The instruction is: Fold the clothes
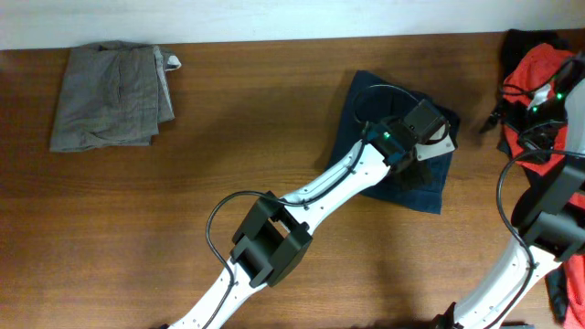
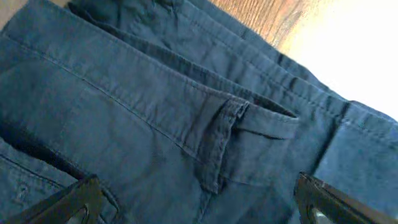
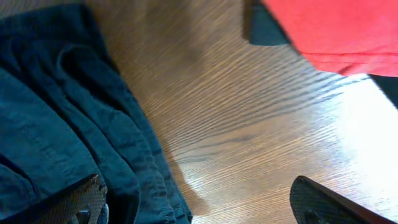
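Logging from overhead three garments lying on the wooden surface [image 1: 228,146]: grey-khaki garment [image 1: 110,96] folded at the far left, navy garment [image 1: 437,187] folded right of centre beneath the left arm, red T-shirt [image 1: 530,68] bunched at the right edge under the right arm's cables. Getting from the left wrist view detail not visible overhead: stitched seams, layered folds and a belt loop [image 2: 227,121] on the navy garment [image 2: 124,106], filling nearly the whole frame. Getting from the right wrist view the gap between two garments: navy garment [image 3: 56,124] along one side, red T-shirt [image 3: 336,31] at the opposite corner overlying a dark cloth [image 3: 267,28], bare wood lying between. Finding the left claw [image 2: 196,183] spread wide directly over the navy garment, gripping nothing, held clear of the cloth. Finding the right claw [image 3: 198,183] likewise spread wide, hanging over the bare surface beside the navy garment's edge, gripping nothing.
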Available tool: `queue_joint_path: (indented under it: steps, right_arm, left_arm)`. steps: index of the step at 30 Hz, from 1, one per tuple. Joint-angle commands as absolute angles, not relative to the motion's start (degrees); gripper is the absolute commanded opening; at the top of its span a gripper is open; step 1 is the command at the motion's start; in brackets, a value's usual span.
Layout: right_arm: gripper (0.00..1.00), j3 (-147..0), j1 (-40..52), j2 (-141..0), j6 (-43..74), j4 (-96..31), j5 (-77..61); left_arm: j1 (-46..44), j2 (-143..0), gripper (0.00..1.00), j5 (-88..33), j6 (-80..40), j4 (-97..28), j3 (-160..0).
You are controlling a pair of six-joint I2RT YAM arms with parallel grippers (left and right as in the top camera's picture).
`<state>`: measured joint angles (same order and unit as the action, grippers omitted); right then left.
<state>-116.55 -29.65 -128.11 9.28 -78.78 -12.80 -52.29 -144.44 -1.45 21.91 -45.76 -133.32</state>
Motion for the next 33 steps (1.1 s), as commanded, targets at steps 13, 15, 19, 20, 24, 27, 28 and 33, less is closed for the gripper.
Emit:
queue_joint_path:
  steps: [13,15,19,20,24,27,28,33]
  right_arm:
    - [0.99,-116.25,-29.65,-127.76,9.93,-79.46,-13.72]
    - [0.99,-116.25,-29.65,-127.76,9.91,-79.46,-14.68]
    - [0.99,-116.25,-29.17,-127.76,9.91,-79.72,-15.57]
    - [0.99,-116.22,-28.84,-127.76,9.91,-79.72,-16.01]
    - [0.99,-116.01,-26.26,-127.76,9.74,-79.68,-16.32]
    - [0.99,-115.92,-23.66,-127.76,9.74,-79.61,-16.34]
    - [0.99,-115.92,-22.90,-127.76,9.74,-79.55,-16.36]
    - [0.99,-115.92,-16.73,-127.76,9.76,-78.39,-19.84]
  left_arm:
    - [-51.37,-148.31,0.34,-4.23,21.93,-45.21,-132.33]
    - [-51.20,-148.31,0.20,-4.03,21.19,-45.04,-132.35]
    - [-49.58,-148.27,0.01,0.69,15.25,-44.23,-132.94]
    - [-49.10,-148.27,0.01,2.22,13.91,-44.40,-133.40]
    - [-46.30,-148.14,0.01,7.46,7.38,-46.33,-136.49]
    - [-43.20,-147.65,0.01,9.43,3.75,-49.30,-139.72]
    - [-42.44,-147.55,0.01,9.52,2.87,-50.17,-140.59]
    - [-37.39,-147.39,0.01,9.39,-0.73,-56.77,-147.09]
